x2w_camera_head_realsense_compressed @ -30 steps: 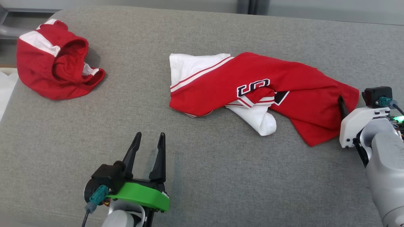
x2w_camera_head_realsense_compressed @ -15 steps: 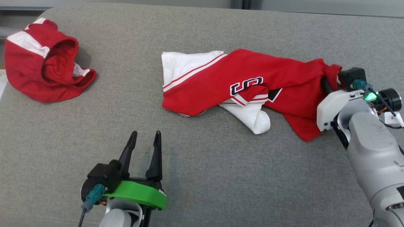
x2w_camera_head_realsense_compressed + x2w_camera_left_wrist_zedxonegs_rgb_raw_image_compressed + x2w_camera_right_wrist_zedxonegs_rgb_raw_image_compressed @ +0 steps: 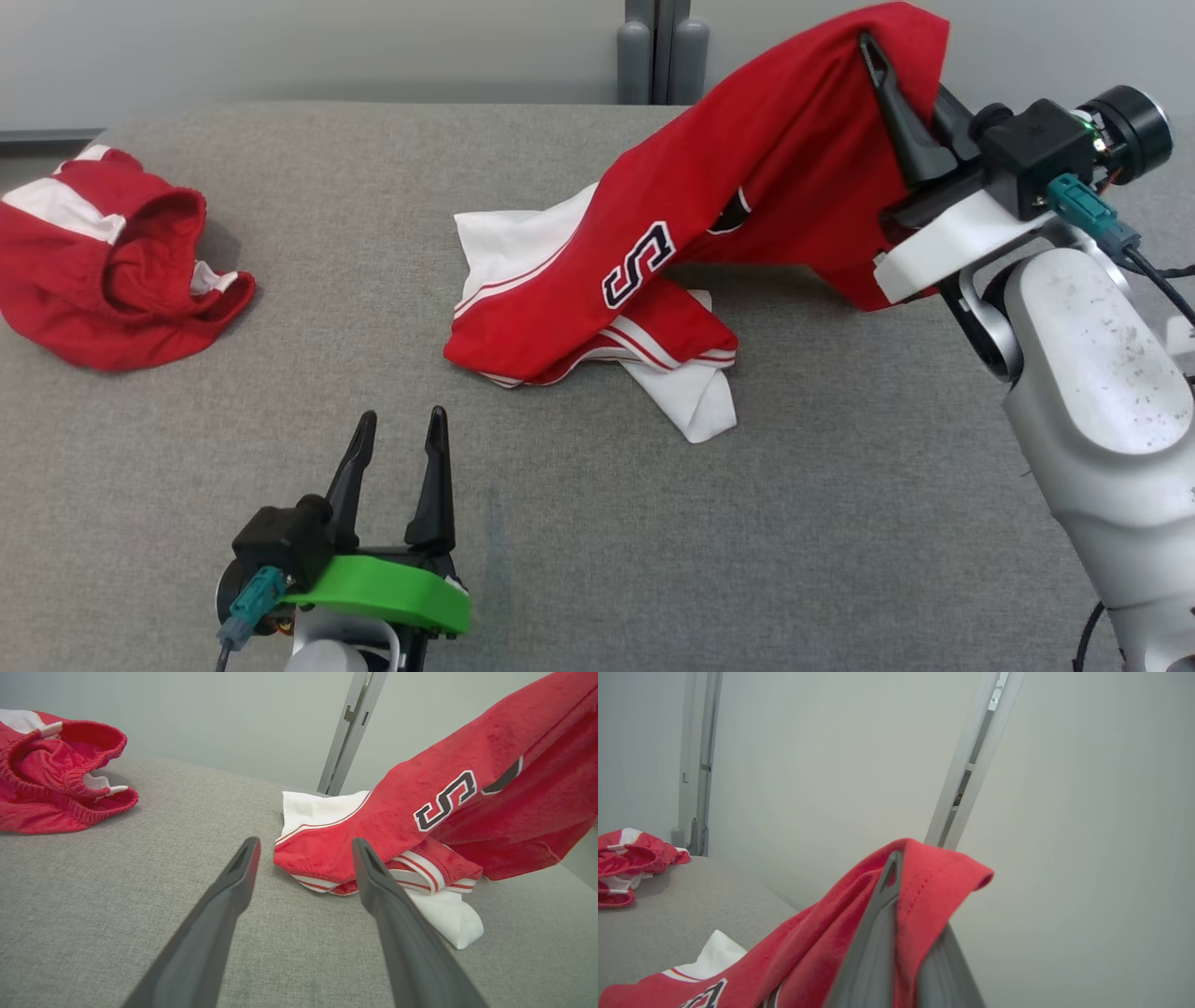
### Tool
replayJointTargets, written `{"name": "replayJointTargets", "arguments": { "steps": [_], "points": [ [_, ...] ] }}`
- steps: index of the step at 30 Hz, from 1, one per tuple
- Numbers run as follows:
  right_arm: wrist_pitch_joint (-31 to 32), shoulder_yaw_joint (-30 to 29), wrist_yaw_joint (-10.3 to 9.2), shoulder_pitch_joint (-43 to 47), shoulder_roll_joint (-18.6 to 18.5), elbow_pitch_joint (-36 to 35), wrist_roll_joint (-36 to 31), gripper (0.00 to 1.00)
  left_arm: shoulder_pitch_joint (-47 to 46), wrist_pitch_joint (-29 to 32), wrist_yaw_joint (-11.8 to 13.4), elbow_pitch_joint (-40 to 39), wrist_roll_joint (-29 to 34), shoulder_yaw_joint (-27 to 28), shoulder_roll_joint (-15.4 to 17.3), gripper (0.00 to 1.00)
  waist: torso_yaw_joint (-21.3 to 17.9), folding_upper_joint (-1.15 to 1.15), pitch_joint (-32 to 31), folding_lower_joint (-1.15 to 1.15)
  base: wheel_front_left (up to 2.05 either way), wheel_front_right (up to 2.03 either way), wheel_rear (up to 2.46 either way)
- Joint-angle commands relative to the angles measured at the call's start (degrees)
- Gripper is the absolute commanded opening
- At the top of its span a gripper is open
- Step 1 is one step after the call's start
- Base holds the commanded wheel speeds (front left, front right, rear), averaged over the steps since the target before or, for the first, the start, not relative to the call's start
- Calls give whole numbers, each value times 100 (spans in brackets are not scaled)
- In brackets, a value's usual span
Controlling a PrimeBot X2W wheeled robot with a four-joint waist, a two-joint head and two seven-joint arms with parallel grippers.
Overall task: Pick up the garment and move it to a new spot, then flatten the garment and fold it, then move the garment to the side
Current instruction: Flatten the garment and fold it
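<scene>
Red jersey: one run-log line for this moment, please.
right gripper: shut on red jersey | red jersey: one end raised, rest on table | left gripper: open, empty

Probably a robot lab or test room rather than a home: a plain pale wall (image 3: 1087, 812), upright metal rails (image 3: 351, 728) fixed against it, and a wide bench (image 3: 280, 523) wrapped in grey cloth (the weave shows plainly in the left wrist view).
</scene>
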Motion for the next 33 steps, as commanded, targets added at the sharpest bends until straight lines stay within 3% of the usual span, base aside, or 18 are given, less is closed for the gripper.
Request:
{"name": "replayJointTargets", "arguments": {
  "steps": [1, 9, 14, 20, 26, 33],
  "points": [
    [94, 116, -6, 128, -57, -369, 127, 0, 101, 0, 30, -19, -26, 30, 14, 100, -182, 0, -235, 0, 0, 0, 0],
    [1163, 642, -7, 167, -326, -2871, 534, 0, 236, 0, 42, -77, -74, 123, 14, 100, -295, 0, -506, 0, 0, 0, 0],
    [1744, 515, -7, 9, -470, -3158, 655, 0, 155, 0, 40, -129, -139, 60, 14, 100, -210, 0, -440, 0, 0, 0, 0],
    [1812, -71, -7, 105, -726, -2241, 537, 0, 0, 0, 51, -233, -194, -27, 14, 100, -5, 0, -107, 0, 0, 0, 0],
    [1308, -760, -7, -63, -988, -504, 291, 0, -187, 0, 22, -325, -232, -145, 14, 100, 237, 0, 323, 0, 0, 0, 0],
    [536, -1014, -7, -773, -1333, 1625, -3, 0, -479, 0, -22, -371, -295, -432, 14, 100, 555, 0, 756, 0, 0, 0, 0]
  ]
}}
